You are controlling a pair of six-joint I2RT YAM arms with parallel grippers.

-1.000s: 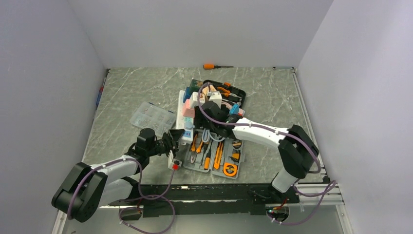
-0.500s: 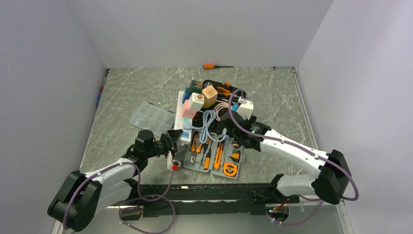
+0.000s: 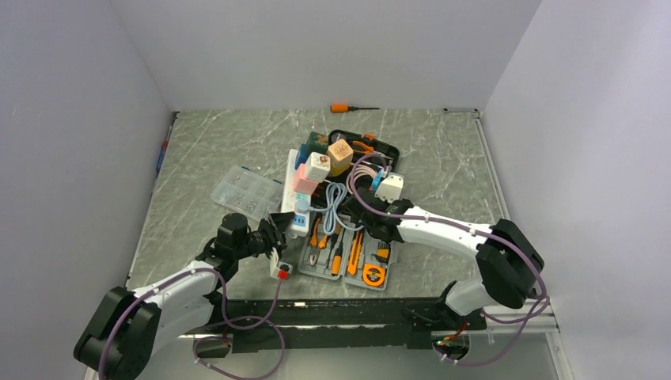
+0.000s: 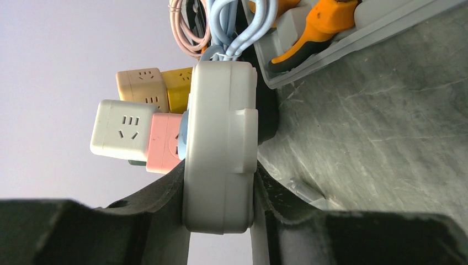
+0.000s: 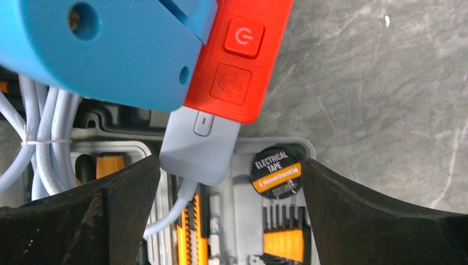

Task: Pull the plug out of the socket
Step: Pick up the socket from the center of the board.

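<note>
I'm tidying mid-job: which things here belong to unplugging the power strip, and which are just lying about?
Belongs to the job:
- long white power strip with pastel outlets
- light blue corded plug in it
- left gripper, jaws clamped on the strip
- right gripper, jaws open

Lying about:
- orange-handled screwdriver
- clear plastic compartment box
- grey tool tray
- black electrical tape roll

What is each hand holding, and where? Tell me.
The left hand clamps the long white power strip with pastel outlets across the sides of its near end. The right hand is open, holding nothing.
</note>
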